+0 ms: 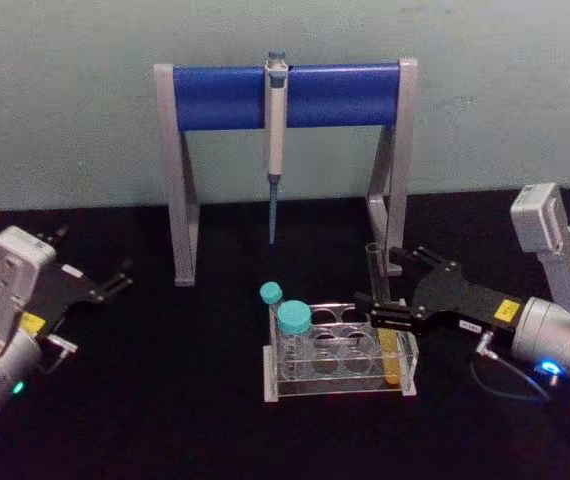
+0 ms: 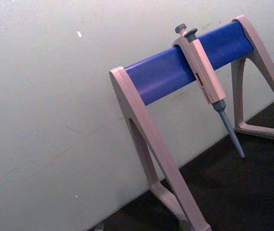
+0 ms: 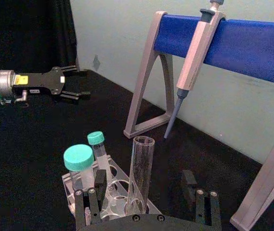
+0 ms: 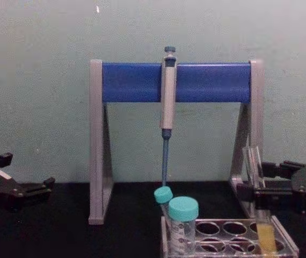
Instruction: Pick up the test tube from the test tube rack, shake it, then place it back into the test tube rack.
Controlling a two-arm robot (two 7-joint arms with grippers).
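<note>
The test tube stands upright in the right end hole of the test tube rack, with yellow-orange liquid in its lower part. My right gripper is open around the tube's clear upper part. In the right wrist view the test tube rises between the two fingers with a gap on each side, above the rack. The chest view shows the tube in the rack with the right gripper level with its upper part. My left gripper is held open above the table at the far left.
Two teal-capped tubes stand in the rack's left end. Behind the rack is a grey-and-blue pipette stand with a pipette hanging from its bar. The wall is close behind. The left gripper is well away from the rack.
</note>
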